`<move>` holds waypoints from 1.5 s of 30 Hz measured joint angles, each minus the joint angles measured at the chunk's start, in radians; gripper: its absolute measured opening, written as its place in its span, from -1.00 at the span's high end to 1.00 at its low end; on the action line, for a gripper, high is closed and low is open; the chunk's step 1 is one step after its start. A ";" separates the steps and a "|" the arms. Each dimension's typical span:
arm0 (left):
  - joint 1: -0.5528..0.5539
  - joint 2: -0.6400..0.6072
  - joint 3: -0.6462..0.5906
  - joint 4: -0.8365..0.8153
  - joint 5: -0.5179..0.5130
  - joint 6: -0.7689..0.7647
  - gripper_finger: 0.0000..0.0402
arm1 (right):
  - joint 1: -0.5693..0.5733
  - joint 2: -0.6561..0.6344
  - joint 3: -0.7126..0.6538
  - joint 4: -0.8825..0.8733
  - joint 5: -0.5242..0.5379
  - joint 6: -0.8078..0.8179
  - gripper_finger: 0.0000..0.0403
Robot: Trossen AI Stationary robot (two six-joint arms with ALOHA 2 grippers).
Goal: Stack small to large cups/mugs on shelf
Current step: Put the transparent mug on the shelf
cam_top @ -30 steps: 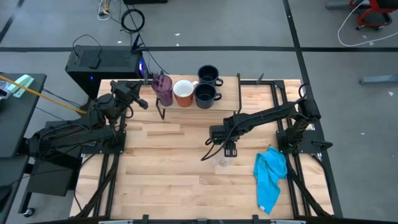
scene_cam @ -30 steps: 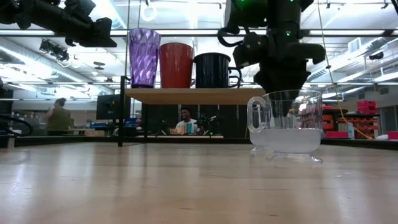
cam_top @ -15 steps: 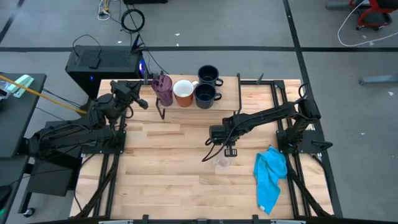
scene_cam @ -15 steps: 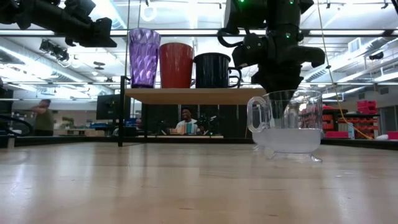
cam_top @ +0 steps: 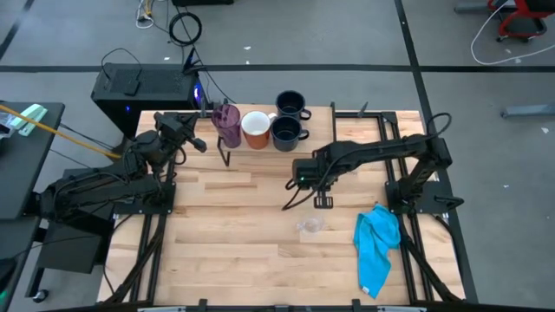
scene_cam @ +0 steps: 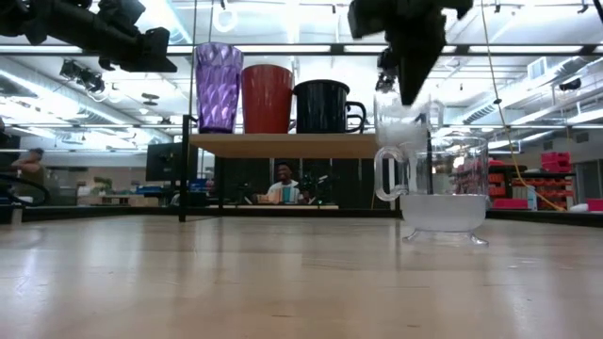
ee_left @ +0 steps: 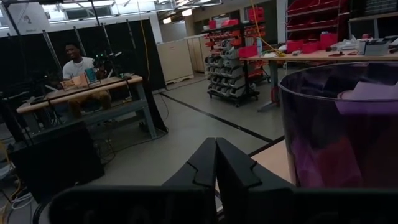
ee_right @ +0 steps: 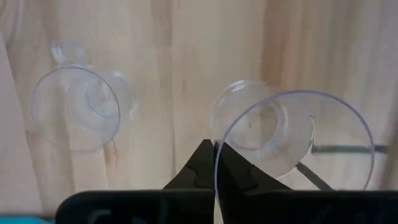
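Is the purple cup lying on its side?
No, the purple cup stands upright on the shelf, next to the orange mug.

Right gripper (ee_right: 214, 163) pinched, raised — left gripper (ee_left: 216, 163) closed, parked

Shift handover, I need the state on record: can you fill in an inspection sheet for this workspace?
Surface: wooden table, light planks.
Job's things: purple tumbler, white-and-orange mug and dark mug on shelf; second dark mug behind them; clear glass on table; second glass held above it.
Clutter: blue cloth on table.
Grippers: right gripper shut on second glass's rim; left gripper shut, empty, beside tumbler.
Cables: coil on floor.
Surroundings: black box; seated person beyond.
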 joint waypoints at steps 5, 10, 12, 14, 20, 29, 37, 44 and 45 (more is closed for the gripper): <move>0.000 0.000 0.000 0.000 0.000 0.000 0.92 | -0.024 -0.035 0.059 -0.088 0.062 -0.012 0.99; 0.000 0.000 0.000 -0.003 0.000 0.000 0.89 | -0.077 -0.133 0.062 -0.085 0.091 -0.014 0.99; 0.000 0.000 0.000 -0.003 0.000 0.001 0.89 | -0.095 -0.175 0.063 -0.063 0.113 -0.014 0.99; 0.000 0.000 0.000 -0.003 0.000 0.000 0.90 | -0.119 -0.208 0.063 -0.051 0.135 -0.015 0.99; 0.000 0.000 0.000 0.001 0.000 0.000 0.94 | -0.223 -0.241 0.063 -0.048 0.192 -0.089 1.00; 0.000 0.000 0.000 0.003 0.000 -0.004 0.88 | -0.452 -0.203 0.082 0.043 0.191 -0.290 1.00; 0.000 0.000 0.000 0.003 0.000 0.001 0.93 | -0.582 -0.078 0.232 0.051 0.109 -0.426 1.00; 0.000 0.000 0.000 0.003 0.000 0.002 0.92 | -0.660 0.046 0.346 0.006 -0.013 -0.499 1.00; 0.000 0.000 0.000 0.003 0.000 0.002 0.91 | -0.667 0.060 0.356 -0.010 -0.016 -0.503 1.00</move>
